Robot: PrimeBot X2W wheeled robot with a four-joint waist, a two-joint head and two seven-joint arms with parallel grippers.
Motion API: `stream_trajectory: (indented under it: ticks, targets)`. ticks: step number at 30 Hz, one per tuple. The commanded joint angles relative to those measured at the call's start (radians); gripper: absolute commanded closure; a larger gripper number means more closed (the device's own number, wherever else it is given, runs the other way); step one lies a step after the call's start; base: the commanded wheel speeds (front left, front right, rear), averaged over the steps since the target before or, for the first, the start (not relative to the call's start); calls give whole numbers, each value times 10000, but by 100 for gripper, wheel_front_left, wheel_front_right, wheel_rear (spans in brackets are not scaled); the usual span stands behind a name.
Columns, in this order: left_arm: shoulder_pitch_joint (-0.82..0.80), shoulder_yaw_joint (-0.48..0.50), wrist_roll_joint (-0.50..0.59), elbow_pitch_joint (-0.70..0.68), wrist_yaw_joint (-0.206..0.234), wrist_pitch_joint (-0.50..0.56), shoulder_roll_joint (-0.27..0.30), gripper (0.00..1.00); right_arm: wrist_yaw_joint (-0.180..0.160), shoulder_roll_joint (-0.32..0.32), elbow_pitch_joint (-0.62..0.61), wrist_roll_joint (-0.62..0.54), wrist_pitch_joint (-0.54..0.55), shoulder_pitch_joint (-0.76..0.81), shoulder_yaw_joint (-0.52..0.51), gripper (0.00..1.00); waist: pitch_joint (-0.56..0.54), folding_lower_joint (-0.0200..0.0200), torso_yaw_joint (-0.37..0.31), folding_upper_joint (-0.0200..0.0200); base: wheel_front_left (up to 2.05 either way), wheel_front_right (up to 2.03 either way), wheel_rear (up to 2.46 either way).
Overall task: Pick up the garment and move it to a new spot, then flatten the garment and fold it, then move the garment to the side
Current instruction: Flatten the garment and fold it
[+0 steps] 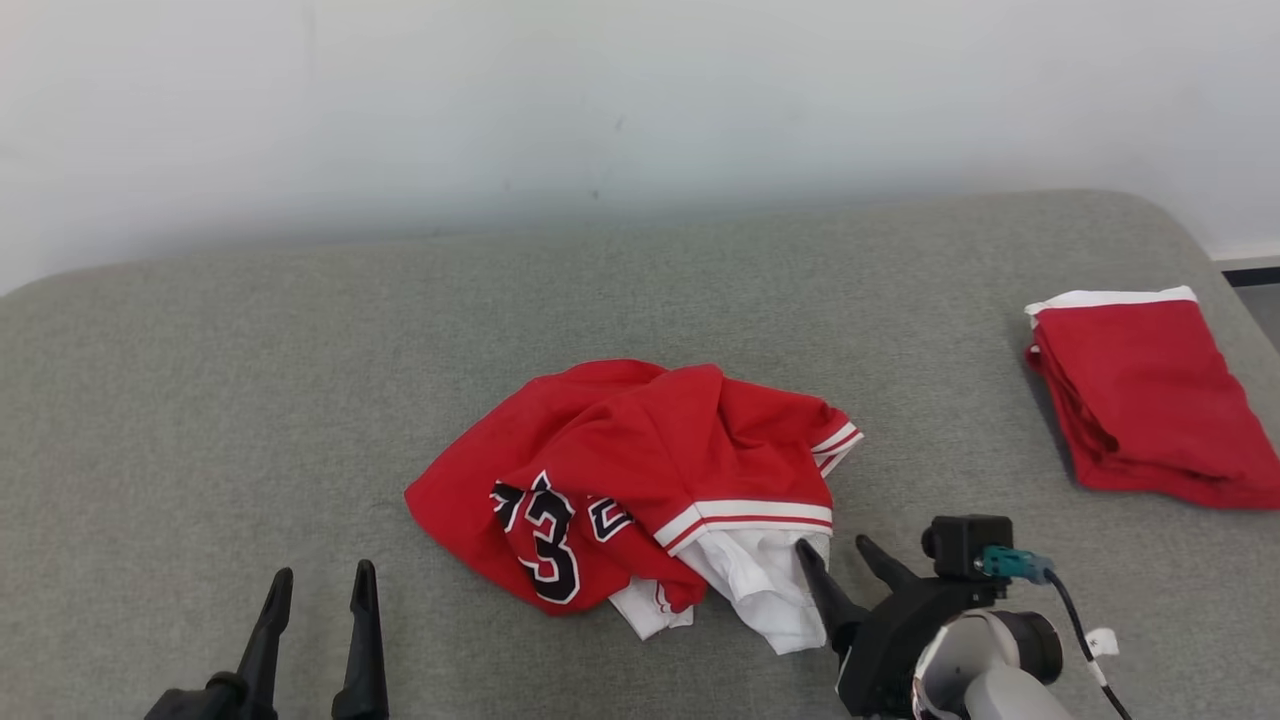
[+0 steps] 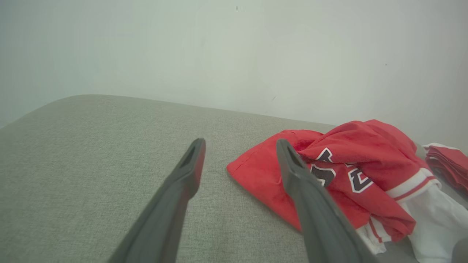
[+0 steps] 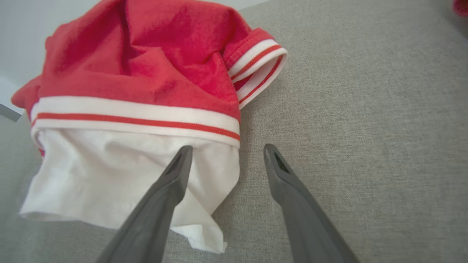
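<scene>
A crumpled red garment [image 1: 640, 460] with white trim, black numbers and a white inner part lies in a heap at the middle of the grey padded surface. My right gripper [image 1: 835, 555] stands open at the heap's lower right edge, one fingertip over the white cloth [image 3: 124, 171] and the other over bare grey fabric; nothing is between the fingers. In the right wrist view the right gripper [image 3: 226, 151] frames the white cloth's edge. My left gripper [image 1: 322, 582] is open and empty at the lower left, apart from the garment [image 2: 340, 171]. The left gripper [image 2: 239, 144] points toward the heap's left edge.
A second red garment [image 1: 1150, 400] with a white band lies folded at the right edge of the grey surface [image 1: 250, 400]. A pale wall runs behind. Bare grey fabric extends left of and behind the heap.
</scene>
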Motion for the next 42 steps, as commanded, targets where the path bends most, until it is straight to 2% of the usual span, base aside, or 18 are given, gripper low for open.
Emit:
stream_trajectory:
  ticks: [1,19,20,21,22,28,32,37,42]
  targets:
    - [-118,16,56,22,-5,-2,3,0,-26,23,80,30,37,-123,84,0,120,0,121,-1,0,0,0]
    - [-369,-4,150,75,-127,-4,-36,0,-26,18,1908,1758,-191,-1133,945,0,399,0,367,-1,0,0,0]
    - [-363,-3,157,73,-127,-4,-35,0,-26,18,1906,1825,-312,-1167,1020,50,394,0,360,-1,0,0,0]
    - [-352,9,161,71,-122,-3,-35,0,-26,-5,1913,1842,-446,-1203,1112,57,385,0,351,-1,0,0,0]
    - [-333,20,166,78,-117,-3,-36,0,-26,-59,1923,1809,-602,-1238,1193,100,364,0,341,-1,0,0,0]
    - [-172,24,137,92,-67,-4,-37,0,-26,-411,2204,780,-1892,-1519,1368,100,176,0,276,-1,0,0,0]
    - [-22,43,41,32,-6,-3,-39,0,-28,-699,2146,-233,-2337,-1759,1376,100,20,0,174,-1,0,0,0]
    - [184,42,-114,-65,120,-3,-40,0,-28,-873,1353,-1641,-2589,-2633,1113,100,-165,0,11,-1,0,0,0]
    - [240,-13,-199,-107,185,-3,-38,0,-28,-799,503,-2155,-2517,-3478,1376,100,-240,0,-8,-1,0,0,0]
